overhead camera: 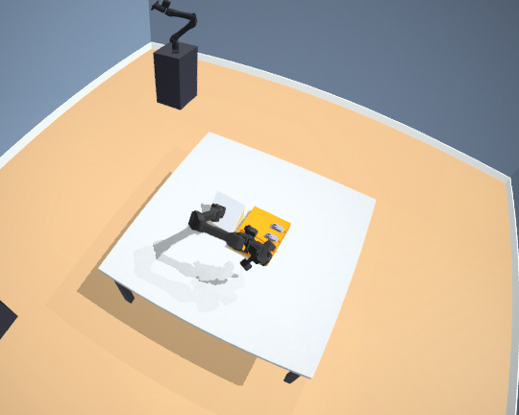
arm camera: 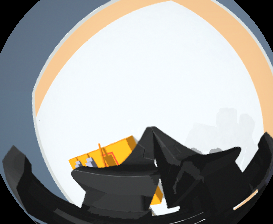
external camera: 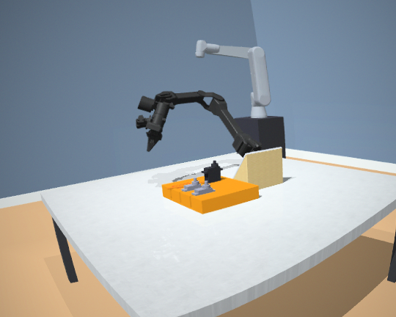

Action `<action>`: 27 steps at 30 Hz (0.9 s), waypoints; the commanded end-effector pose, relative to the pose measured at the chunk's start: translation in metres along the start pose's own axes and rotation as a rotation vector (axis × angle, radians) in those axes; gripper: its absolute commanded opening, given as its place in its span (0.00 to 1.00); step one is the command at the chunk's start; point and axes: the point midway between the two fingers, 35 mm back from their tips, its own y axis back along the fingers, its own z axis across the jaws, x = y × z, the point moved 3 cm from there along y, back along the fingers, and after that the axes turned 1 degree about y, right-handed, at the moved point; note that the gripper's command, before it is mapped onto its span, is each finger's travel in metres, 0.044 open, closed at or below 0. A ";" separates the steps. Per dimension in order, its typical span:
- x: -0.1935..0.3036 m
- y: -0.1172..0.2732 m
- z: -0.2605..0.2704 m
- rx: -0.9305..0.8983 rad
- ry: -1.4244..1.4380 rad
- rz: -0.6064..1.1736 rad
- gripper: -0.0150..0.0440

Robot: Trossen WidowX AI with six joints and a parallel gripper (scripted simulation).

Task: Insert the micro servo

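The black micro servo (overhead camera: 250,231) (external camera: 212,173) stands upright on top of the orange deck (overhead camera: 259,216) (external camera: 232,186) (arm camera: 126,146), its shaft pointing up. A thin dark cable runs off beside it. The marked pocket (external camera: 180,185) (arm camera: 110,159) shows as red lines on the deck; the arm hides it in the top view. Two grey servos (overhead camera: 277,227) (external camera: 203,189) sit low in the deck beside it. My gripper (external camera: 149,150) (arm camera: 149,129) is shut and empty, pointing down, well above the deck and off to the servo's left in the exterior view. The wrist view does not show the black servo.
A wedge-shaped block (overhead camera: 227,206) (external camera: 265,170) stands on the table (overhead camera: 319,216) (external camera: 207,249) close behind the deck, near my arm's base. A white arm (external camera: 259,77) on a dark pedestal stands beyond the table. Another black arm (overhead camera: 189,16) stands on a far pedestal.
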 end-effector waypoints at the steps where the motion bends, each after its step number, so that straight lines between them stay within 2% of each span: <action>1: 0.029 -0.015 0.024 0.023 0.087 0.107 0.25; 17: 0.142 -0.042 0.072 0.189 0.465 0.450 0.25; 27: 0.148 -0.046 0.072 0.198 0.482 0.461 0.25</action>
